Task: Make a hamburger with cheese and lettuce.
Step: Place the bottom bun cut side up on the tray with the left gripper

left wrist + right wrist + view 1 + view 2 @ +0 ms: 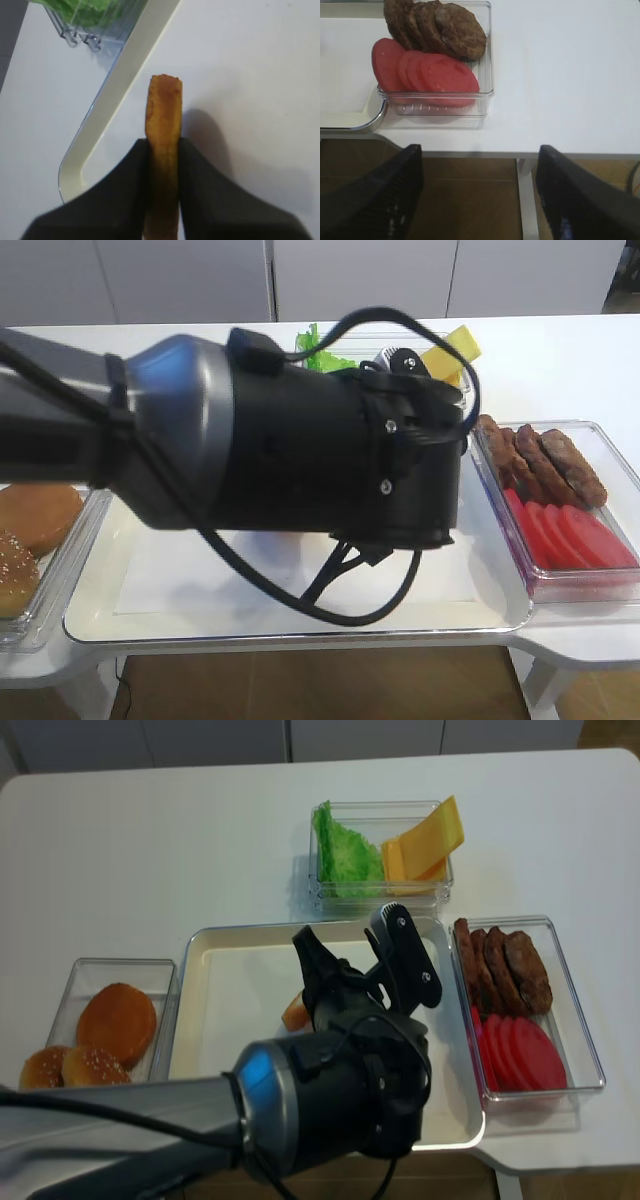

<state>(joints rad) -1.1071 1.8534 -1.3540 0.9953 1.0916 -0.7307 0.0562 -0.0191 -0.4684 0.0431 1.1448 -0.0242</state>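
Bun half (163,150) pinched on edge in my left gripper (163,175), jaws shut on it, above the tray (120,100). Soft, light, crushable; I'd keep holding the rim gently.

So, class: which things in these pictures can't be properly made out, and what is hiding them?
- Bun half: the left wrist view shows it edge-on; the left pincer covers its faces.
- Tray: the exterior high view's arm blocks its middle.
- Lettuce: cut off at the left wrist view's top edge.
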